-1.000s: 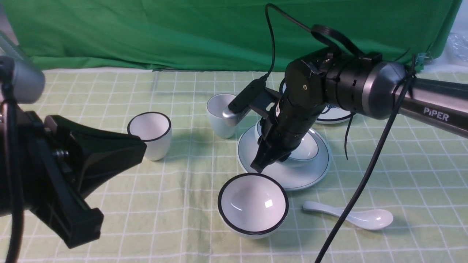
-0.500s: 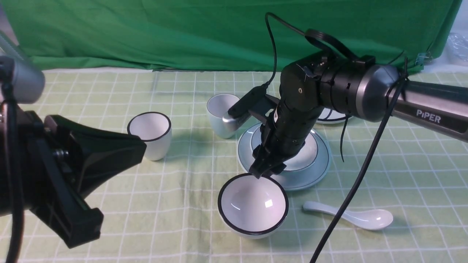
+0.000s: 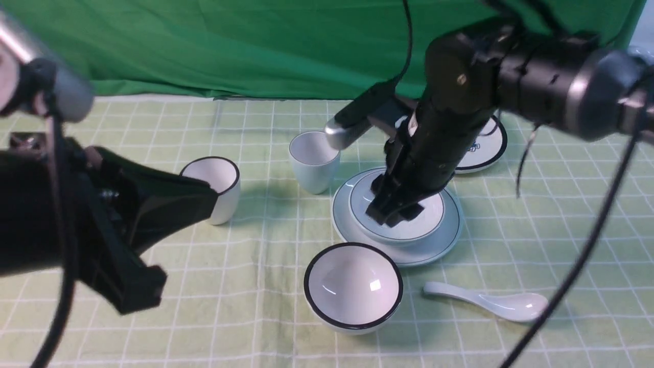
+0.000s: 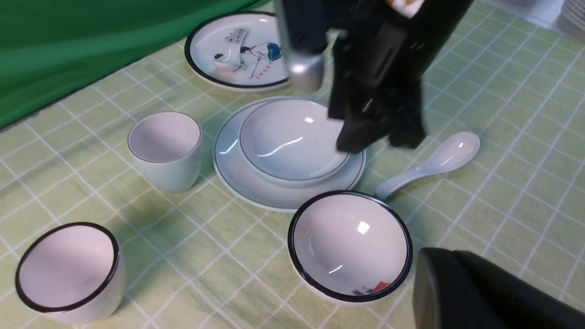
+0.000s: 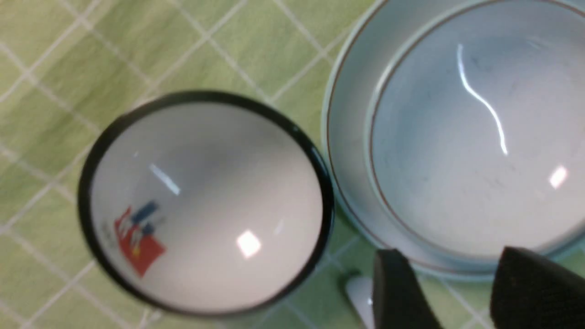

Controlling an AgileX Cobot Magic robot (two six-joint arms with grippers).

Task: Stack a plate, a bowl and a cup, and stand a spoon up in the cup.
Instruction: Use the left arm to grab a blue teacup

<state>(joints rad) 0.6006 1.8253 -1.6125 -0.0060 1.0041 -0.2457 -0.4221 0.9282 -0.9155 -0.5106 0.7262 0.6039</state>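
Observation:
The pale blue-white bowl (image 3: 409, 220) sits on the plate (image 3: 444, 240) at mid-table; both also show in the left wrist view, bowl (image 4: 288, 141) on plate (image 4: 228, 155). The pale blue cup (image 3: 312, 161) stands upright just left of the plate. The white spoon (image 3: 490, 301) lies flat on the cloth, in front and to the right of the plate. My right gripper (image 3: 393, 212) hangs open and empty above the bowl's near side; its fingers (image 5: 393, 283) stand apart with nothing between them. My left gripper (image 3: 179, 243) is closed and empty at the near left.
A black-rimmed white bowl (image 3: 353, 286) stands just in front of the plate. A black-rimmed white cup (image 3: 212, 186) stands at the left. A black-rimmed plate with a cartoon figure (image 3: 485, 148) lies behind the right arm. A green backdrop closes the far edge.
My right gripper has risen and moved back and right, from the black-rimmed bowl's far rim to above the pale bowl. My left arm has shifted a little.

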